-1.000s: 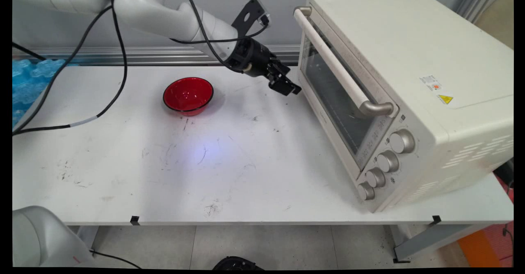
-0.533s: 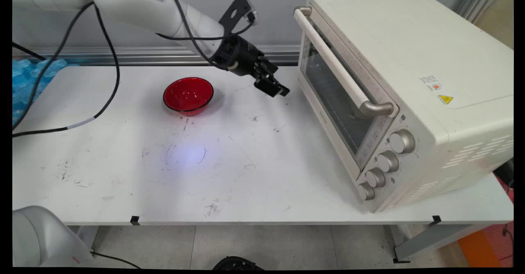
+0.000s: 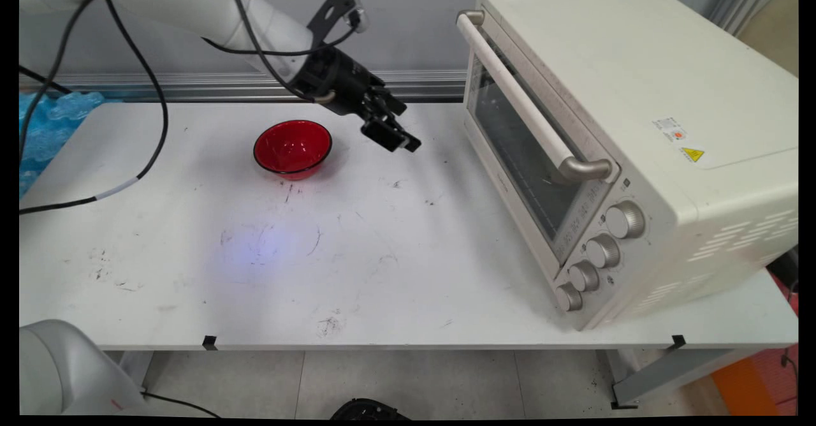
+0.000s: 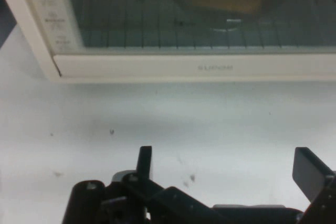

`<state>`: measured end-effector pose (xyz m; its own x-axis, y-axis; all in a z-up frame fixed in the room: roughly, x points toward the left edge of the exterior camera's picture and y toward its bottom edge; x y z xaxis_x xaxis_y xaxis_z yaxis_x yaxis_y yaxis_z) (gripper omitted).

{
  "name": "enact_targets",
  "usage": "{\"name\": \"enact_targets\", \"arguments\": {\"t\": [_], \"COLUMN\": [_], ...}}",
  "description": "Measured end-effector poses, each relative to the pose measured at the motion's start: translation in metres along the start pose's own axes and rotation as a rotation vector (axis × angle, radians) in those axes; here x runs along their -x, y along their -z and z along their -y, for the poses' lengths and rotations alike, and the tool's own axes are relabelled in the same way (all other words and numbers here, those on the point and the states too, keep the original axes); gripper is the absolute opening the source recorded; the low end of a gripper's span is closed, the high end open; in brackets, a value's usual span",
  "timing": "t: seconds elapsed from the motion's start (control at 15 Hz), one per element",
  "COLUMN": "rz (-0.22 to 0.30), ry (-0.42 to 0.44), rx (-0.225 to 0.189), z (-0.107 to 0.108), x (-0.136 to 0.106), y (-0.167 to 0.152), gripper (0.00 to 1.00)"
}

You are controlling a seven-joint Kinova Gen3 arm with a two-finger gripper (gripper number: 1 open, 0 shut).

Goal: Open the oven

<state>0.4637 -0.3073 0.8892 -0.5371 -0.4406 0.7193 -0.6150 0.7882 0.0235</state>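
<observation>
- Two things stand on your white table (image 3: 395,266): a red bowl (image 3: 292,148) toward the far left and a cream toaster oven (image 3: 628,139) on the right.
- Your gripper (image 3: 396,142) hangs above the table between them, just right of the bowl and touching neither; it is well apart from the oven.
- You can see in the hand view that the gripper (image 4: 226,171) has its two fingers spread wide, one finger (image 4: 144,162) at the left and the other at the right edge, with nothing between them but bare table (image 4: 157,124).
- Your hand camera looks straight at the toaster oven (image 4: 173,35): its glass door (image 4: 157,14) is closed, a wire rack shows behind the glass, and the door's lower frame sits just above the tabletop.
- You see the oven door's long handle (image 3: 523,97) across the top of the door (image 3: 523,152), and four knobs (image 3: 602,250) run in a column down the front panel's near side.
- Black cables (image 3: 153,94) hang from the arm over the table's left part.
- Blue packing material (image 3: 44,126) lies past the table's left edge.
</observation>
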Motion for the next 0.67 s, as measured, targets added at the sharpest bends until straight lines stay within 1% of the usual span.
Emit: {"name": "enact_targets", "arguments": {"t": [0.33,0.67], "rz": [0.031,0.054], "ry": [-0.005,-0.019], "rx": [0.024,0.047], "z": [-0.001,-0.003], "x": [0.006,0.004], "y": [0.03,0.057], "gripper": [1.0,1.0]}}
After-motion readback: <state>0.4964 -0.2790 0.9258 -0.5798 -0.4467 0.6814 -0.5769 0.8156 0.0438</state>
